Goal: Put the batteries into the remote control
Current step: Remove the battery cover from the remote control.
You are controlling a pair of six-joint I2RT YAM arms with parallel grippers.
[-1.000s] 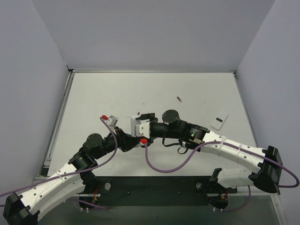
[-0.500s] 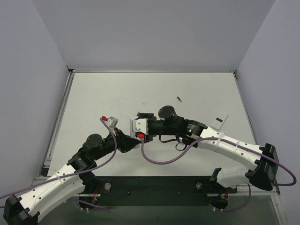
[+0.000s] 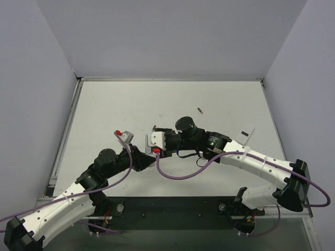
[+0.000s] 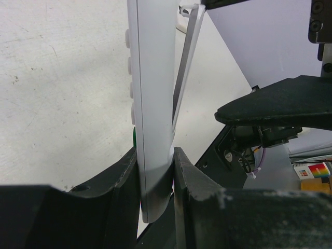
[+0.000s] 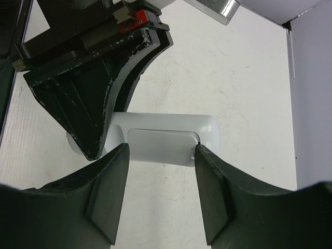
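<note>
My left gripper is shut on the lower end of the white remote control and holds it edge-on above the table. A thin white battery cover tilts away from the remote's back at its far end. In the right wrist view the remote's plain back and the cover lie between my right gripper's open fingers; the right fingertip touches the cover's edge. One battery lies on the table beyond the arms. The second battery is out of view. In the top view both grippers meet near the centre, and the remote is hidden there.
A small white flat piece with a dark mark lies at the right, partly behind my right arm. Purple cables loop under both arms. Grey walls close the table on three sides.
My right arm has turned its gripper a little. The left gripper has barely moved, still holding the remote.
</note>
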